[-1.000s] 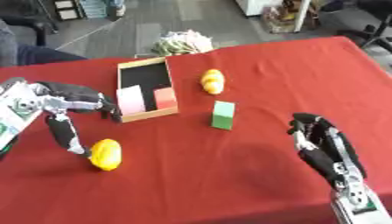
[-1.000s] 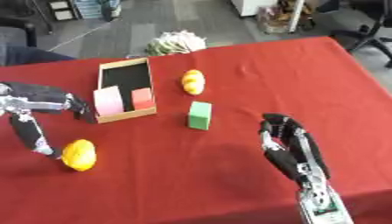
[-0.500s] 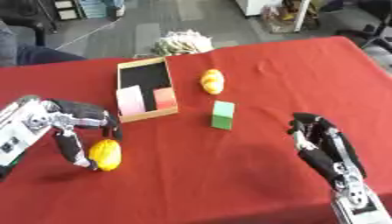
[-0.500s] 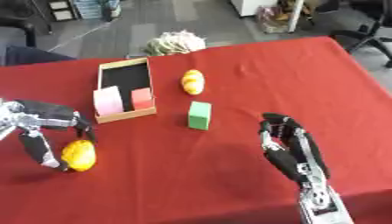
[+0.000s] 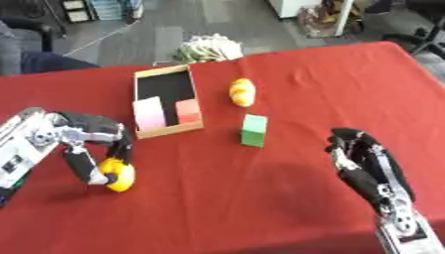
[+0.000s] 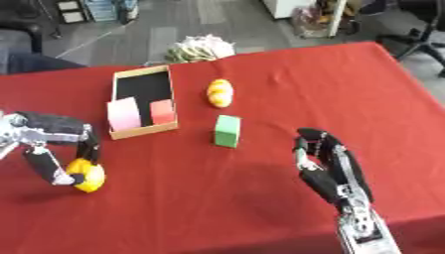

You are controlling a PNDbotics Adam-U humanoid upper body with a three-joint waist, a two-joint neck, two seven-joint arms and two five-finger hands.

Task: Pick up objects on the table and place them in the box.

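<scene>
Left of the wooden box (image 5: 163, 101), down toward the near side of the red table (image 5: 287, 203), the left hand (image 5: 87, 144) is curled around a small yellow rounded object (image 5: 118, 174), fingers on one side and thumb on the other, so it's pinching it against the cloth. That yellow thing looks smooth and egg-ish with a slightly orange tint. Inside the box, a pink block (image 5: 149, 113) and a red block (image 5: 187, 110) stand at its near end; the far half is bare and dark. Just right of the box sits a yellow-orange oval object (image 5: 242, 92), and nearer than that a green block (image 5: 254, 130) stands upright. Well right of the box, the right hand (image 5: 369, 168) hovers with fingers relaxed and curled in toward the thumb, holding nothing, plenty of bare cloth around it.
</scene>
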